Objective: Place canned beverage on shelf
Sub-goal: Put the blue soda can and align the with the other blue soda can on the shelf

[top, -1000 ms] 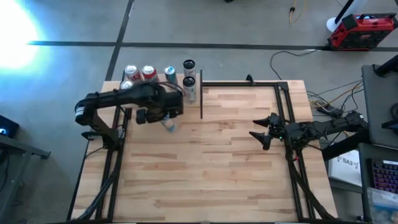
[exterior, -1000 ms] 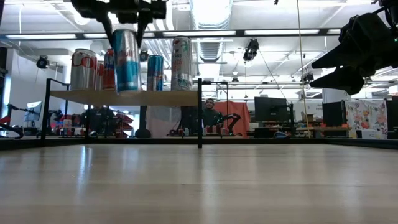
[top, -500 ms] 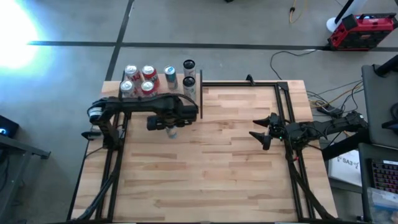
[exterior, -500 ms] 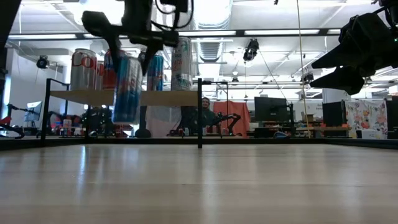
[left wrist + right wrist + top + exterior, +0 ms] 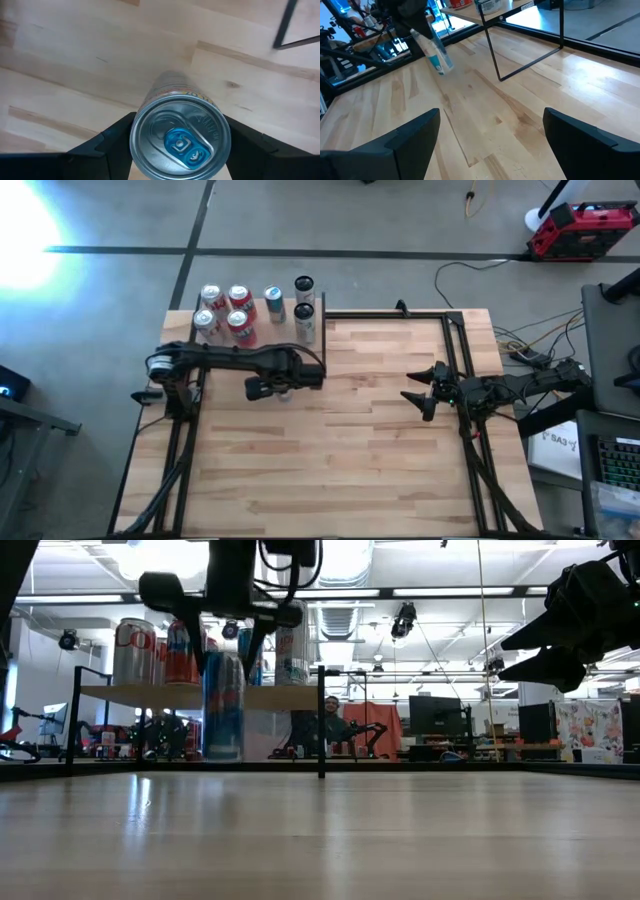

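Left fingers: the left gripper (image 5: 177, 150) is clenched on the can (image 5: 179, 136), one dark finger (image 5: 107, 145) on each flank of the body, just under the rim.
Can position: hanging over the tabletop (image 5: 340, 430) near its far-left corner, in front of the shelf (image 5: 195, 696) and below the level of its board; whether its base touches the wood I cannot tell.
What changed: a second ago the can hung tilted, up near the height of the board; half a second ago it was lower and nearly straight; now it is lower again and a little farther from the table's left edge.
Meaning for the task: a judgement only, but the can has dropped away from the board, so placing it still calls for lowering it further to the tabletop.
Axis: long axis upright, pull-tab end facing up at the wrist camera, base toward the table.
Shelf: already carries several cans (image 5: 227, 308), standing.
Right gripper (image 5: 420, 392): fingers spread and empty, waiting above the table's right edge.
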Robot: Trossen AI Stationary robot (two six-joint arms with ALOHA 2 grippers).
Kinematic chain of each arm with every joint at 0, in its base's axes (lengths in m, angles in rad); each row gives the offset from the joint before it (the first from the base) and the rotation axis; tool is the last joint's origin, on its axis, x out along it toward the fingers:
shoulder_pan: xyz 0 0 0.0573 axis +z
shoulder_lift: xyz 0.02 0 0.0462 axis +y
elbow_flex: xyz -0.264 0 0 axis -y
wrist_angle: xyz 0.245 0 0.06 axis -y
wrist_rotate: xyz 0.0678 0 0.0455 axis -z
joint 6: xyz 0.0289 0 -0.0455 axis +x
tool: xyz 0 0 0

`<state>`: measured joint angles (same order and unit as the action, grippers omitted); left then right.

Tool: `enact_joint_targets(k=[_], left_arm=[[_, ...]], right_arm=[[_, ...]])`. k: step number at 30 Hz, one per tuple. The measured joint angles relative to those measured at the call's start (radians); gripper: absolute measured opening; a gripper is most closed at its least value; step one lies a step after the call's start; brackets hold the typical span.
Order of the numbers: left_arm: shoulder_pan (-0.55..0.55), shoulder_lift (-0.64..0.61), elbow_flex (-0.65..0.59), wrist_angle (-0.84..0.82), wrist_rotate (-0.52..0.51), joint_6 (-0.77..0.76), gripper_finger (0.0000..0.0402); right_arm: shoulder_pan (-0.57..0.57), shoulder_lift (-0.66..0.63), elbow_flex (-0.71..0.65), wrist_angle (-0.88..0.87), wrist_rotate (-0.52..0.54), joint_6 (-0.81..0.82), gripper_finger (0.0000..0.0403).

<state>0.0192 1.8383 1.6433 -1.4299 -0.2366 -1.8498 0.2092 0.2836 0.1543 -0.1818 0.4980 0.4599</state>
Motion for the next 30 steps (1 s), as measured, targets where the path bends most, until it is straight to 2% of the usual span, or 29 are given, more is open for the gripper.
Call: enact_joint_targets(k=[5,16,26,30], left_arm=[[-0.001,-0.001,-0.073,0.081,0.034,0.004,0.0231],[-0.001,-0.009,-0.126,0.119,0.036,-0.007,0.0231],[-0.001,-0.008,-0.121,0.129,0.033,0.024,0.0233],[-0.008,-0.008,-0.121,0.126,0.005,0.031,0.0249]], right_arm=[[0.0,0.0,0.0,0.0,0.0,0.0,0.0336],[0.0,0.0,0.0,0.0,0.0,0.0,0.0336],[0.0,0.0,0.0,0.0,0.0,0.0,0.0336],[0.0,0.0,0.0,0.0,0.0,0.0,0.0336]])
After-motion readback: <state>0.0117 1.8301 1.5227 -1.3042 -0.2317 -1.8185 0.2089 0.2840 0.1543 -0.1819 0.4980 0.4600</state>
